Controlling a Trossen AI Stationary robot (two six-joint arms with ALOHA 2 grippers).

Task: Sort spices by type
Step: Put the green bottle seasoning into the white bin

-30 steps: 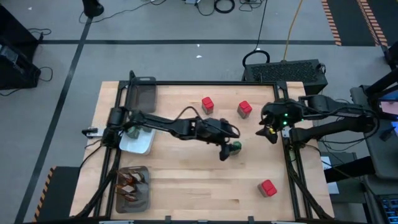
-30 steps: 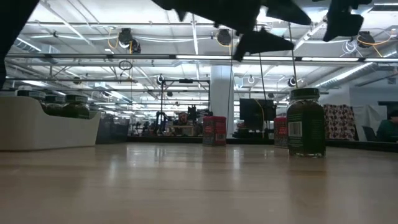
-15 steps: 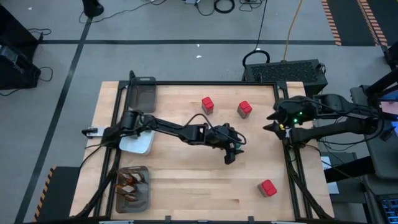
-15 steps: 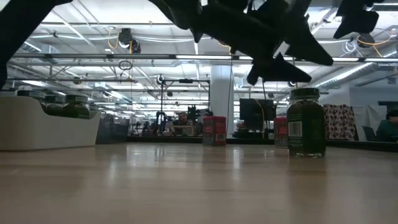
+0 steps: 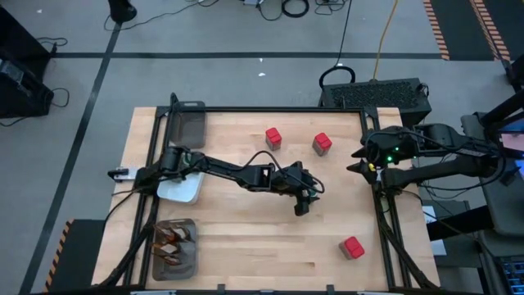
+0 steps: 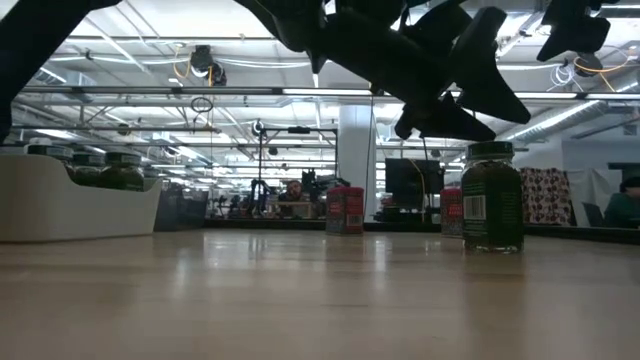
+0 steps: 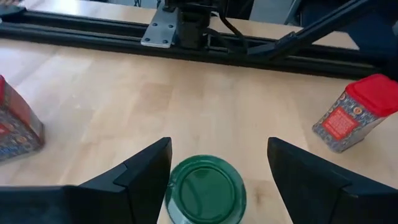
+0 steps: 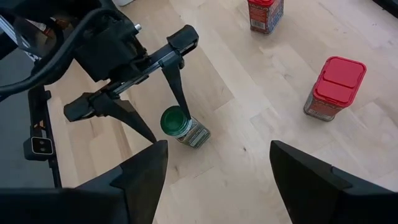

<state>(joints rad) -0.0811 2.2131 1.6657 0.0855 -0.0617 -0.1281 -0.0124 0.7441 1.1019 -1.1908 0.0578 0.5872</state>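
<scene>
Left gripper (image 8: pixel 166 118) spread wide, poised above green-lidded jar (image 8: pixel 181 126) standing mid-table, not gripping. Right gripper (image 5: pixel 357 163) open, parked at table's right edge. Risk: off-centre descent, finger clipping lid, jar tipped and rolling toward red boxes (image 5: pixel 322 144).

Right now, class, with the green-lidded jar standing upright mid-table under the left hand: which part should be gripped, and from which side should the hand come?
Grip the green-lidded jar around its round sides just under the lid, coming straight down from above. It stands upright and alone, so nothing blocks either side. The left hand already hangs open above it, one finger to each side of the lid, so lowering should do.
</scene>
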